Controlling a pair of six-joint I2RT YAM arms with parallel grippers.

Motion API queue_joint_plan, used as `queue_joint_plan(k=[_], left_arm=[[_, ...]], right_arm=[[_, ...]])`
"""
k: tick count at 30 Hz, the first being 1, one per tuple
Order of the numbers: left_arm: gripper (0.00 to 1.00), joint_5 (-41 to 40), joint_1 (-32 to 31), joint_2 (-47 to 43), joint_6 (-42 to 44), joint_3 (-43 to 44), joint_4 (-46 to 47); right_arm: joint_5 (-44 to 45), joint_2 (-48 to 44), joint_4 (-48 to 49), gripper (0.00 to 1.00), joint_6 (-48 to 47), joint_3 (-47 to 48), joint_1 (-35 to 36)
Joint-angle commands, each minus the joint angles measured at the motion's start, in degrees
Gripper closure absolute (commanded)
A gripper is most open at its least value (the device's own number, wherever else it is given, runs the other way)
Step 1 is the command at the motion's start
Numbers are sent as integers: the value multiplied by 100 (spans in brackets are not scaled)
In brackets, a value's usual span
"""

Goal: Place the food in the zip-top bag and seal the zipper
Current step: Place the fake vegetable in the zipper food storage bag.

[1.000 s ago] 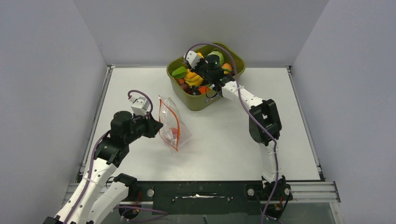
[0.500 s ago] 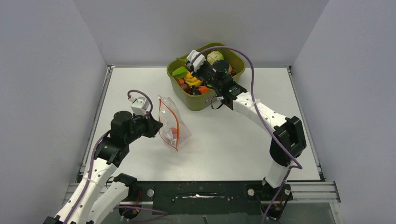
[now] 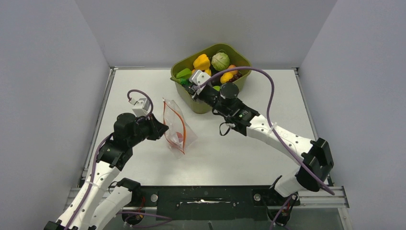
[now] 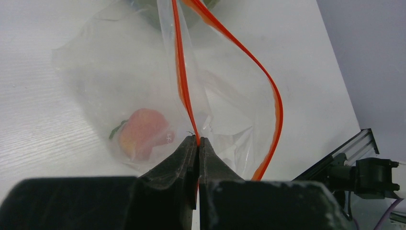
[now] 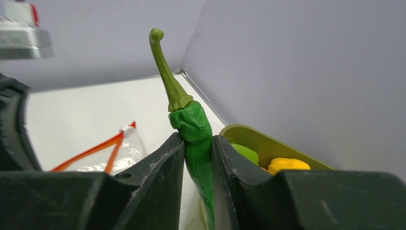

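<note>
Zip-top bag (image 3: 178, 128) — a clear, crinkly plastic pouch — lies propped on the white table (image 3: 249, 143), left of centre and well apart from the arm bases. Its red-orange zipper strip (image 4: 275, 110) is unsealed: the two lips meet at the ends and bow apart in the middle, so the mouth gapes. Inside the pouch, low against the table, sits a single pink-red toy fruit (image 4: 142, 132) with a bit of dark green at one end; nothing else can be made out in there. The left gripper (image 4: 198, 141) is clenched, its two dark fingers pressed together on one lip of the strip, holding that edge up while the other lip curves away free. Behind the bag, at the far edge of the table, stands the olive-green rectangular plastic tub (image 3: 203, 105), heaped with glossy toy produce — yellow toy peppers (image 3: 201, 62), a round pale-green toy cabbage (image 3: 220, 61), and other green, orange and dark pieces too crowded to name. The right gripper (image 5: 197, 143) hangs over the tub's near left corner, between tub and bag, grasping a long thin green toy pod (image 5: 194, 127). The pod stands upright between the fingers, its paler stem curling above them.
</note>
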Motion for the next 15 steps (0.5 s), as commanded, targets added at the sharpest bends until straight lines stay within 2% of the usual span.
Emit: queue_joint_plan(k=[1,9,15], left_arm=[[100,138,-7,84,-675,396,540],[100,385,-7,311,-1117,504,678],[100,542,-7,381,-1307,440,970]], right_arm=[[-83,-648,1277,83,851,-423,202],[-546,-1271,2177,83,1601,-973,525],[-633,-1312,2988,82,2307,-1255,734]])
